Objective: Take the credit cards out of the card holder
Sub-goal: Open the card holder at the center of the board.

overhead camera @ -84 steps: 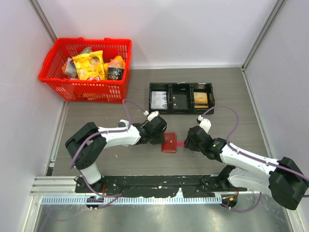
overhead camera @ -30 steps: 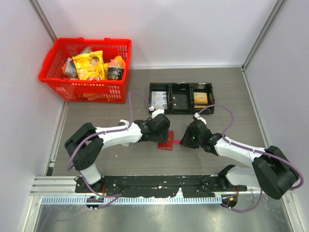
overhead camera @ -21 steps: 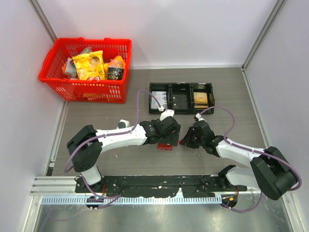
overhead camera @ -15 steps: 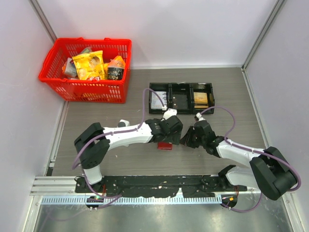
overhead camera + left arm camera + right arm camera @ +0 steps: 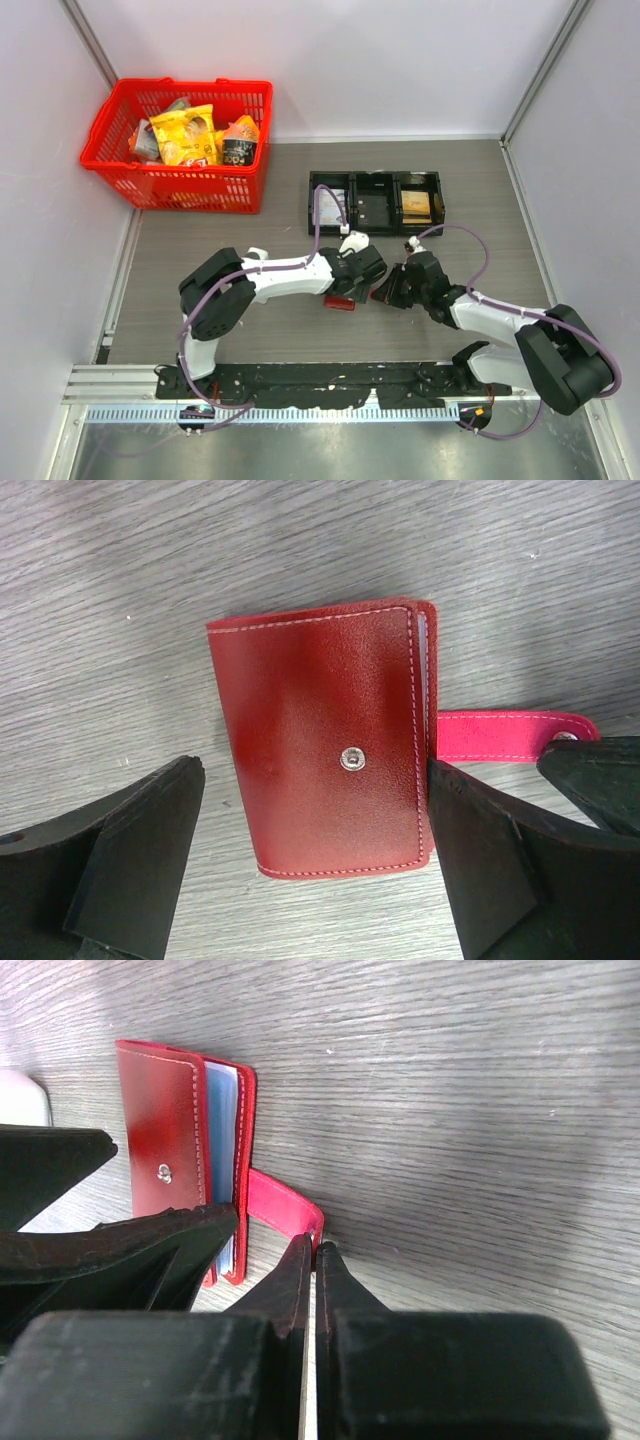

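Top view: bright, even overhead light; only faint, soft shadows on the table (image 5: 200,260) around the card holder (image 5: 341,301).
Left wrist view: pale sheen on the holder's cover, left of its snap; fingers (image 5: 130,860) of the left gripper (image 5: 312,770) flanking it are dark and blurred.
Right wrist view: broad soft shadow right of the holder; fingers (image 5: 280,1300) of the right gripper (image 5: 314,1255) below it are black and out of focus.

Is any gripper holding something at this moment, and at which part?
The right gripper pinches the free end of the red tab of the card holder. The left gripper is open, straddling it.
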Tool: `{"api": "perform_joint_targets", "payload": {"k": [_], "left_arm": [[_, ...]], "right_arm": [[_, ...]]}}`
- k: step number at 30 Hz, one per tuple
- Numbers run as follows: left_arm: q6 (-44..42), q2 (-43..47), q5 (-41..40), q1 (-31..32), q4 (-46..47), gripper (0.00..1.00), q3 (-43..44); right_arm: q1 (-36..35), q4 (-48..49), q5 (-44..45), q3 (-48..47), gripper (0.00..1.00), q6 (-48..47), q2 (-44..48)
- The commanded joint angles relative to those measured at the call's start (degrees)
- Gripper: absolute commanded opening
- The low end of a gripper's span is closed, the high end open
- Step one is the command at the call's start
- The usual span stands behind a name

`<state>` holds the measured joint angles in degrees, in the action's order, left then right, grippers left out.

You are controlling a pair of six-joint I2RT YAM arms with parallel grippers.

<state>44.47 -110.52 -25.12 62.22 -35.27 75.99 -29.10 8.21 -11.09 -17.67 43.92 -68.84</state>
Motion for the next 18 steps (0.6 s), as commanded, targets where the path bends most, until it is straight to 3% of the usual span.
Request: {"api": "perform_joint_targets", "payload": {"k": [1,9,18], "left_arm": [[-0.8,2.7,-5.5,0.2,-2.3,0.91,1.4],[-1.3,9.3,-5.6,-1.6,-1.6,0.84,-2.5],[-2.1,13.0,-1.8,-5.7,1.1,0.60,-6.4]], "right_arm": [[0.5,1.1,-0.4,0.0,0.01,-0.8,2.0],[1.0,-3.5,0.7,-1.2,0.01,-2.6,4.1],[1.5,-12.3,4.6,-4.0,0.01,-4.6,6.8]]}}
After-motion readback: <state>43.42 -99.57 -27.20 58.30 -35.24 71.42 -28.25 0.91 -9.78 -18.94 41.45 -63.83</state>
